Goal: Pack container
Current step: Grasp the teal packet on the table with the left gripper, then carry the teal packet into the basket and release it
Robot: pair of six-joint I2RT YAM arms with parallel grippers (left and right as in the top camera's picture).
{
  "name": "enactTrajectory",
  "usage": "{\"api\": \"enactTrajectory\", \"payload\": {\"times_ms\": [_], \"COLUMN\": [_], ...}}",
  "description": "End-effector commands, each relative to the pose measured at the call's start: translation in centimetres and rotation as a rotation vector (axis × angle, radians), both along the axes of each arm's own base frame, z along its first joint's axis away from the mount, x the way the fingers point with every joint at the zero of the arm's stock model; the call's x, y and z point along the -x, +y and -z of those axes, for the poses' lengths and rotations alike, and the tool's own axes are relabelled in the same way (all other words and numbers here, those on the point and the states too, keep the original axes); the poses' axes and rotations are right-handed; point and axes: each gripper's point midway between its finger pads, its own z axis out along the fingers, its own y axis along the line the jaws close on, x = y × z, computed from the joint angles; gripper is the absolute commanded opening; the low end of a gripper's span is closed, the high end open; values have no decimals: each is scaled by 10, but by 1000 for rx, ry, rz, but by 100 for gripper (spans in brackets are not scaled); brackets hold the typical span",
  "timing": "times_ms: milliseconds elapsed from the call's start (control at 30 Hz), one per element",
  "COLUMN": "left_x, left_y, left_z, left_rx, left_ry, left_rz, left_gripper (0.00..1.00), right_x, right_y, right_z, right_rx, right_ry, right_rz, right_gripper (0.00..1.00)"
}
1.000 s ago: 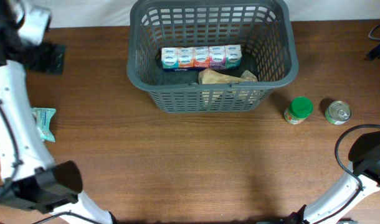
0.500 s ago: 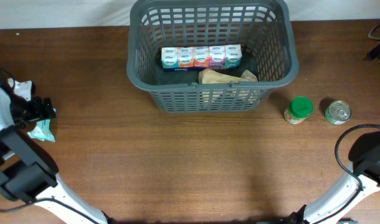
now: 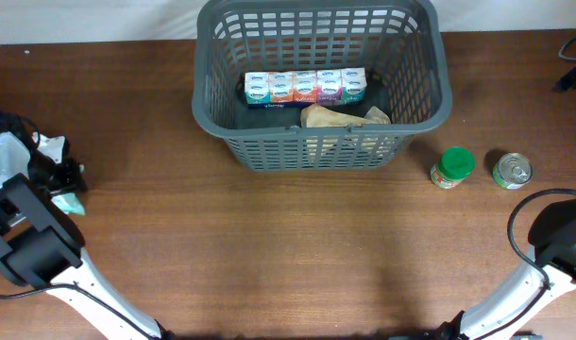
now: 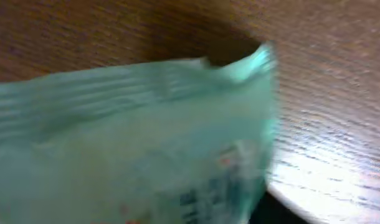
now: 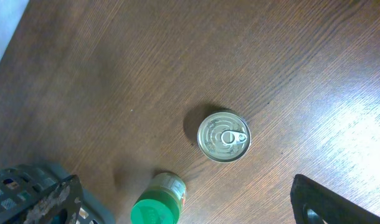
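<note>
The dark grey basket (image 3: pixel 419 68) stands at the back centre of the table. It holds a row of small cartons (image 3: pixel 305 86) and a tan packet (image 3: pixel 337 116). A teal packet (image 3: pixel 70 202) lies at the far left and fills the blurred left wrist view (image 4: pixel 134 143). My left gripper (image 3: pixel 59 176) is right down on it, with its jaws hidden. A green-lidded jar (image 3: pixel 452 167) (image 5: pixel 156 205) and a tin can (image 3: pixel 512 170) (image 5: pixel 223 137) stand to the right of the basket. My right gripper (image 5: pixel 185 208) is open and empty, high above them.
The basket's corner (image 5: pixel 34 196) shows at the lower left of the right wrist view. The right arm's elbow (image 3: pixel 560 236) is at the right edge. The table's back edge runs behind the basket.
My left arm has swung down from the back left onto the teal packet. The right arm, the basket, the jar and the can have not moved.
</note>
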Motion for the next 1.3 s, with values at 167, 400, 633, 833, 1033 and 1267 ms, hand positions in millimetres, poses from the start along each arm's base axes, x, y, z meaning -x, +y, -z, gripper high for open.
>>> {"api": "enactTrajectory", "payload": {"times_ms": [167, 400, 633, 833, 1033, 1267], "left_x": [-38, -118, -133, -125, -118, -132], "left_y": [-8, -87, -214, -374, -485, -486], "left_z": [-59, -279, -417, -420, -333, -188], "left_rx": [59, 41, -70, -69, -89, -117], "left_ry": [-94, -610, -1013, -1078, -872, -443], "left_rz": [-4, 227, 581, 1161, 1609, 1670], "left_gripper": [2, 2, 2, 2, 2, 2], "right_x": [0, 0, 1, 0, 1, 0], "right_y": [-2, -2, -2, -2, -2, -2], "right_z": [1, 1, 1, 1, 1, 1], "right_rx": [4, 4, 4, 4, 5, 4], "right_ry": [5, 5, 5, 5, 5, 5], "right_rz": [8, 9, 9, 9, 8, 8], "right_gripper": [99, 99, 99, 99, 99, 99]}}
